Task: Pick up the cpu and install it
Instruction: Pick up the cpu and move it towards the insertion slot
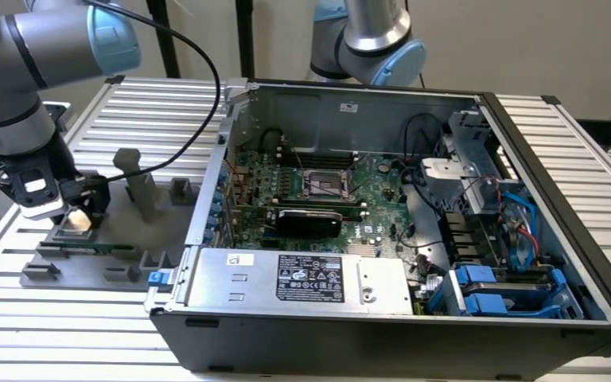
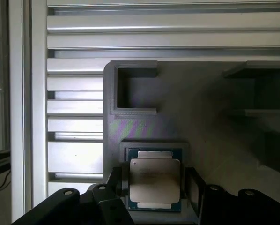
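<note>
1. Hovering low over the cpu (image 2: 155, 180), the gripper (image 2: 156, 185) has its fingers (image 2: 195, 185) spread wide, one on each side of the chip. They have hold of nothing.
2. Step in hand, as I judge it: the pick-up, at the point of lining up for the grasp. Install has not started.
3. The cpu lies flat in a shallow square seat of the grey fixture (image 2: 201, 117), metal top up, with a green board edge showing round it.
4. In the exterior view the gripper (image 1: 72, 215) is at the exterior view's left, over the fixture (image 1: 104, 255) on the slatted table (image 1: 61, 318). The cpu (image 1: 75, 222) shows as a pale patch between the fingers.
5. The open computer case (image 1: 391, 326) lies on the same table to the exterior view's right of the fixture. Its motherboard socket (image 1: 324, 185) is well apart from the chip and, as far as I can tell, has no chip in it.
6. What the grasp calls for, my judgement: fingers square on two opposite chip edges, closing evenly and lifting straight up so it does not catch the seat walls.
7. Writing: faint print on the cpu lid, not readable. The power supply label (image 1: 311, 278) has logos and text too small to read. The white sticker (image 1: 345, 104) on the far case wall is also unreadable. No brand can be made out.
</note>
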Available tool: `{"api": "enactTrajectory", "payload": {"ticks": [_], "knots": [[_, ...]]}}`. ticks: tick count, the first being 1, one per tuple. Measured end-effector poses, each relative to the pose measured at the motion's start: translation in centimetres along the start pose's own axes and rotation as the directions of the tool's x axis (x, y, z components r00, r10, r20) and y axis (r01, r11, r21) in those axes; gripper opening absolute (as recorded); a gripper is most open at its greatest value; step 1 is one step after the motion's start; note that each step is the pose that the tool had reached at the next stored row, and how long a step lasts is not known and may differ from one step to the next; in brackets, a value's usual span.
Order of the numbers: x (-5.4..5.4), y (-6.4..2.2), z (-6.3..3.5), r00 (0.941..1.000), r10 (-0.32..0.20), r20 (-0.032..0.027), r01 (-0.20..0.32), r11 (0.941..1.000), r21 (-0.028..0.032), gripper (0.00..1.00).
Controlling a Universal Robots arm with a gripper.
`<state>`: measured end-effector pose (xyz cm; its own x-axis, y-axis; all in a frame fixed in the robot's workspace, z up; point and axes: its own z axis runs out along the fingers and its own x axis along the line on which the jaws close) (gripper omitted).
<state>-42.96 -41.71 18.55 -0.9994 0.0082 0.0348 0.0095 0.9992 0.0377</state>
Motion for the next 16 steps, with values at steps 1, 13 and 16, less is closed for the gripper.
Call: {"api": "enactTrajectory", "payload": {"ticks": [1,13,16], "knots": [[0.0,0.01,0.01,1.0,0.0,0.0006,0.0,1.0,0.0002,0.65],[0.0,0.05,0.02,1.0,0.0,0.003,0.0,1.0,0.0022,0.63],[0.0,0.05,0.01,1.0,0.0,0.0029,0.0,1.0,0.0026,0.57]]}}
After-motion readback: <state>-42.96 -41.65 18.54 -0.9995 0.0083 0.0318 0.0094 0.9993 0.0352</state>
